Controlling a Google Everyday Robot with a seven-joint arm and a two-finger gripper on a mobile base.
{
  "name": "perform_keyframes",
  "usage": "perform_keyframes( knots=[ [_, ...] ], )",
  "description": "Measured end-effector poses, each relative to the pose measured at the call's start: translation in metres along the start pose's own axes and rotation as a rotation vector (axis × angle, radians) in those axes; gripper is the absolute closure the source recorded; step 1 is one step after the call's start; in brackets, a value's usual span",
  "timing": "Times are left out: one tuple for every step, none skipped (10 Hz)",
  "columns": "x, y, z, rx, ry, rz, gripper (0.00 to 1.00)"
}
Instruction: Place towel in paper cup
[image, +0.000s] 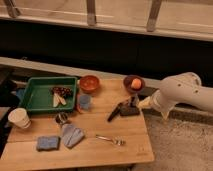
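Towel (71, 135): pale grey-blue, loosely folded, lying flat on the table (131, 146) toward the front-left. Nothing touches it from above. A darker blue pad (47, 143) lies just beside it on the left. A small metal cup (61, 118) stands at its back edge, close enough that I cannot tell whether they touch.

Paper cup (19, 118): cream, upright, at the far left edge of the table, left of the metal cup. It looks empty from here.

Further out: green tray (31, 95) behind the cup with some bits of food in it, a small blue cup (84, 101) by the tray's corner, an orange bowl (89, 83), and a dark bowl (133, 83) holding an orange fruit. A fork (111, 140) lies to the right of the towel.

Claw (116, 112): raised, just past the right edge of the table on the white arm (180, 95), well apart from the towel. Spread wide, holding nothing. The task looks not yet begun.

Risks, as I judge them:
- The pad is nearly the same colour and sits next to the towel, so the claw could pick the wrong one.
- The metal cup is so close that coming down on the towel's back edge could knock it over.
- A pinch on one fold may leave cloth trailing, which could drag or snag on the way across.
- The paper cup is light and stands at the table edge. Pushing cloth in off-centre could tip it or shove it off.
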Motion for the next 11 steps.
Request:
perform_keyframes(
  knots=[
    [0.0000, -0.0001, 0.0000, 0.000, 0.000, 0.000, 0.20],
    [0.0000, 0.0000, 0.0000, 0.000, 0.000, 0.000, 0.20],
    [0.0000, 0.0000, 0.0000, 0.000, 0.000, 0.000, 0.20],
    [0.0000, 0.0000, -0.0001, 0.000, 0.000, 0.000, 0.20],
    [0.0000, 0.0000, 0.0000, 0.000, 0.000, 0.000, 0.20],
    [0.0000, 0.0000, 0.0000, 0.000, 0.000, 0.000, 0.20],
    [0.0000, 0.0000, 0.0000, 0.000, 0.000, 0.000, 0.20],
    [0.0000, 0.0000, 0.0000, 0.000, 0.000, 0.000, 0.20],
    [0.0007, 0.0001, 0.0003, 0.002, 0.000, -0.003, 0.20],
    [0.0013, 0.0024, -0.0009, -0.003, -0.010, -0.018, 0.20],
    [0.0047, 0.0097, -0.0039, -0.018, -0.023, -0.053, 0.20]
  ],
)
